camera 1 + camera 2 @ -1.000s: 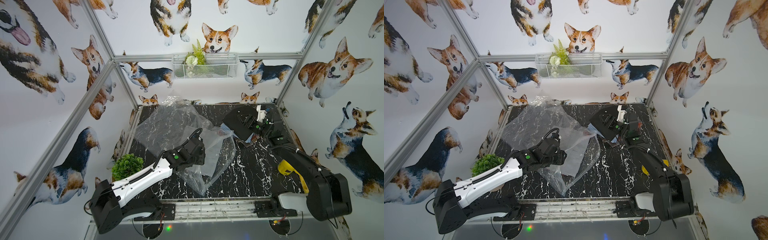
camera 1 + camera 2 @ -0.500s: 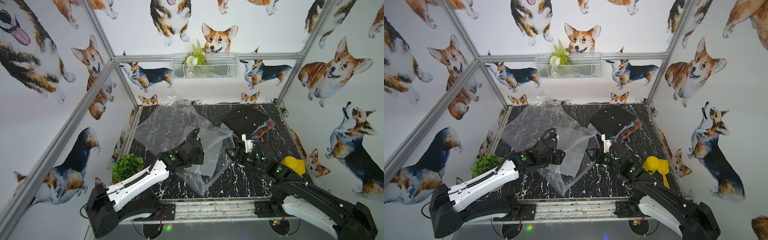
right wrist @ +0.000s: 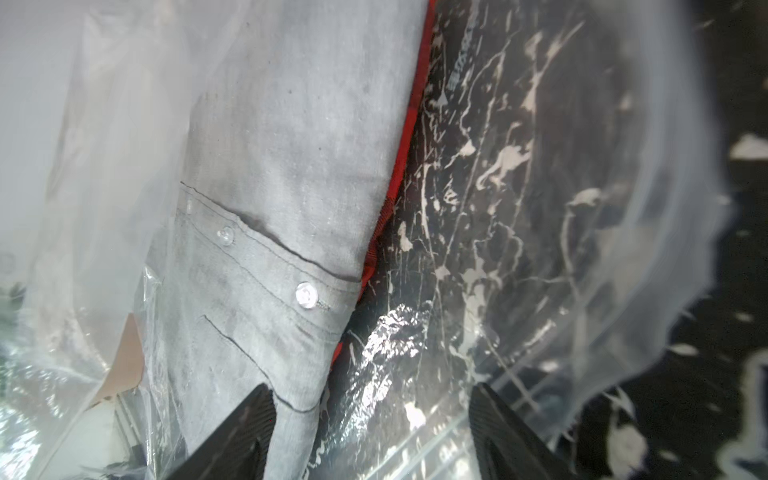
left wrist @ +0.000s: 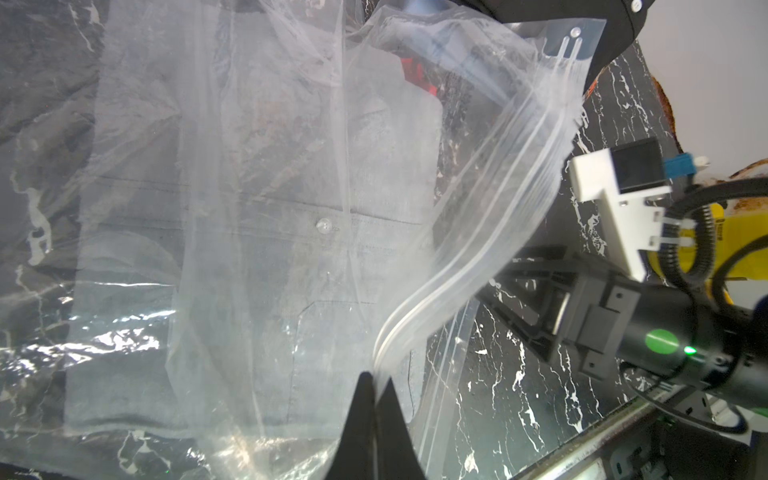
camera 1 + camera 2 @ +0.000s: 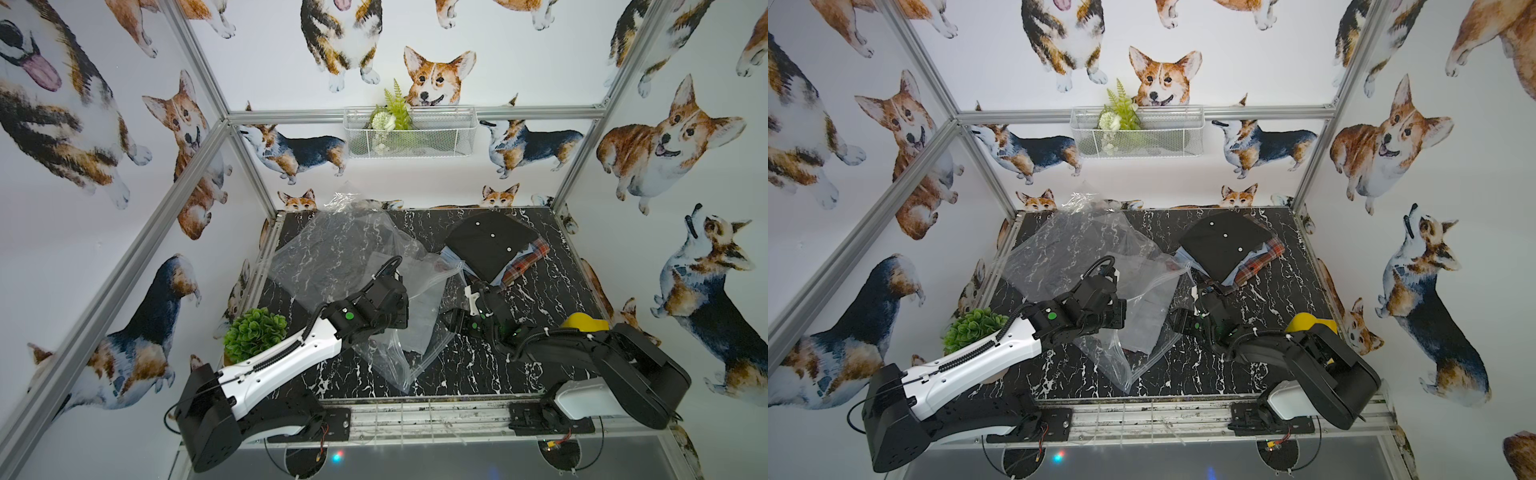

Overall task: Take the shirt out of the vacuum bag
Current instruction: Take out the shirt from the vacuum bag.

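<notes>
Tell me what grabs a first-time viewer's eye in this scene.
Corgi wallpaper covers the walls. On the black marble table, the crumpled clear vacuum bag sprawls left of centre with a grey shirt inside, its zip edge pinched in the shut left gripper. At the back right lies a folded black shirt atop a plaid one, and the open right gripper points at the bag.
</notes>
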Tool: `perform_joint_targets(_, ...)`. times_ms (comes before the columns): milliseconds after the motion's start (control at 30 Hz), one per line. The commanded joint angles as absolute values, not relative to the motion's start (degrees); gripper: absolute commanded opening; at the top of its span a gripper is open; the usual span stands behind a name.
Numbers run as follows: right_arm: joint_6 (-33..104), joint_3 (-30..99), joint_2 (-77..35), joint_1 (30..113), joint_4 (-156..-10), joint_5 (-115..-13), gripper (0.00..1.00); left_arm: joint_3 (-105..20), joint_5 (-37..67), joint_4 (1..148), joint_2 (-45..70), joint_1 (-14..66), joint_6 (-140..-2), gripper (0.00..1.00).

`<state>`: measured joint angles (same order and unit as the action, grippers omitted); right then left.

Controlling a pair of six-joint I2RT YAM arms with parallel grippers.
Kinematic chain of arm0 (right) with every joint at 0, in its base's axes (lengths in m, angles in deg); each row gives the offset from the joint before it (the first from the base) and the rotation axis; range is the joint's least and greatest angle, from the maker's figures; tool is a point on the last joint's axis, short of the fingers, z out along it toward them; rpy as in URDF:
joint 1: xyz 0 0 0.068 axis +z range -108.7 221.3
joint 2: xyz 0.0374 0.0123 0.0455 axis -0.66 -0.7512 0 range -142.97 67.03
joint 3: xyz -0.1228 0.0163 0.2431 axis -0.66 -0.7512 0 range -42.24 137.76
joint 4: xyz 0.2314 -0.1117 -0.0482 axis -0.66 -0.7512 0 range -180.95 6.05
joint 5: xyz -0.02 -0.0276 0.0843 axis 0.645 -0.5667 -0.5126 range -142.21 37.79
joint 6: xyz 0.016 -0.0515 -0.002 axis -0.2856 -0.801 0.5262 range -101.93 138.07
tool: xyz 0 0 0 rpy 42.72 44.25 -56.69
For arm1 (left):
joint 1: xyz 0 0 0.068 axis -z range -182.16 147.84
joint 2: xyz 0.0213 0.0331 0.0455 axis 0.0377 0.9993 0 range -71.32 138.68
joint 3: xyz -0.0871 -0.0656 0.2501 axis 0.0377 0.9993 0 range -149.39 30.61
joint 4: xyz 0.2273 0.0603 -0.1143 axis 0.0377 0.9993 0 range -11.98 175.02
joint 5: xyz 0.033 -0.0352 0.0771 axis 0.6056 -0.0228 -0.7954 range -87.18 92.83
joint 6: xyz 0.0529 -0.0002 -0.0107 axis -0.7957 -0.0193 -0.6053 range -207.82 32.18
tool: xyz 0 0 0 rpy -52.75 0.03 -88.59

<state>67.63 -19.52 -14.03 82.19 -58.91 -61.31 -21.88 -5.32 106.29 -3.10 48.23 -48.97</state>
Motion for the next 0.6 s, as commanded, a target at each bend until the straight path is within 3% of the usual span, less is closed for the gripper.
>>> perform_joint_targets(0,69.4,-17.53,-19.63,82.82,-46.64,-62.39,0.76,-22.48,-6.52,105.55,-2.99,48.2,-47.91,0.0)
perform_joint_targets(367,70.59,-12.25,-32.24,84.04,-38.76,-61.96,0.75,-21.46,-6.76,105.39,-3.7,48.2,-47.59,0.0)
perform_joint_targets(567,71.94,-9.75,-35.36,84.18,-36.34,-61.79,0.6,-21.07,-7.08,105.12,-4.0,48.21,-47.4,0.0)
